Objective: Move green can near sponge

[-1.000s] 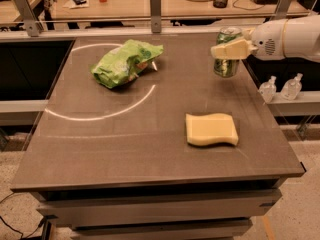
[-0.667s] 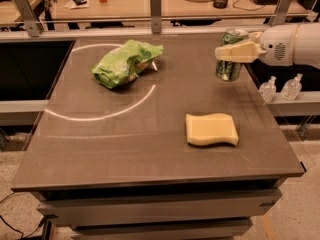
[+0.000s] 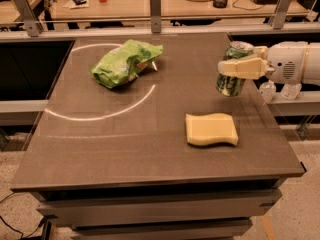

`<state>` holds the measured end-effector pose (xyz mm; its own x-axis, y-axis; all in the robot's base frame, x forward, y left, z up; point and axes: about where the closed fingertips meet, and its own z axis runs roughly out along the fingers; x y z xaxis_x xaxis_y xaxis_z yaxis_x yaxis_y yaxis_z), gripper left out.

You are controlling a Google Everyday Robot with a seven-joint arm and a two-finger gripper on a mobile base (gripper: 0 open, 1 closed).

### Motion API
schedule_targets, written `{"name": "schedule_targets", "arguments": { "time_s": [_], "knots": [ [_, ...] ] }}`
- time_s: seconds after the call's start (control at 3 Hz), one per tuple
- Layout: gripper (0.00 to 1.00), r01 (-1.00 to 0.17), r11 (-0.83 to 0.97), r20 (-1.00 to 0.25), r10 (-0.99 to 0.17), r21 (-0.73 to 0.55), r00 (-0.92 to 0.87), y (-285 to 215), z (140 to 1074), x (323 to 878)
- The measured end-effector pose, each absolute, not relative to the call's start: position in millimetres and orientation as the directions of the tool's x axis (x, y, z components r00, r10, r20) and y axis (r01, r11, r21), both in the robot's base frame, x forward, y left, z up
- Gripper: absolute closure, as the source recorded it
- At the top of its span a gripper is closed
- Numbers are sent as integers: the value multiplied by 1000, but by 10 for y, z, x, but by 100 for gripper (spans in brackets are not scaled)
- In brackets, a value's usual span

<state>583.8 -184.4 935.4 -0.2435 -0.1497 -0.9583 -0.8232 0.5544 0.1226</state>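
Observation:
The green can (image 3: 231, 81), green with pale markings and a silver top, is at the table's right side, lifted a little above the surface and slightly tilted. My gripper (image 3: 236, 67) reaches in from the right on a white arm and is shut on the can, one pale finger (image 3: 241, 68) lying across its front. The sponge (image 3: 211, 129), flat, pale yellow with wavy edges, lies on the table in front of the can, a short gap nearer the camera.
A wrinkly light-green snack bag (image 3: 125, 62) lies at the back left of the dark table (image 3: 100, 144). A pale arc is marked on the tabletop. A rail with metal posts and a cluttered desk stand behind. Two white bottles (image 3: 280, 90) stand off the right edge.
My gripper has carried the can a little to the right and toward the front. The can now hangs clear of the tabletop. Sponge and bag have not moved.

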Motion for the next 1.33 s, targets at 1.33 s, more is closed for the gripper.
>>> {"name": "schedule_targets", "arguments": {
  "time_s": [1.33],
  "knots": [
    [100, -809, 543, -936, -109, 225, -334, -1725, 8940, 5484]
  ]
}}
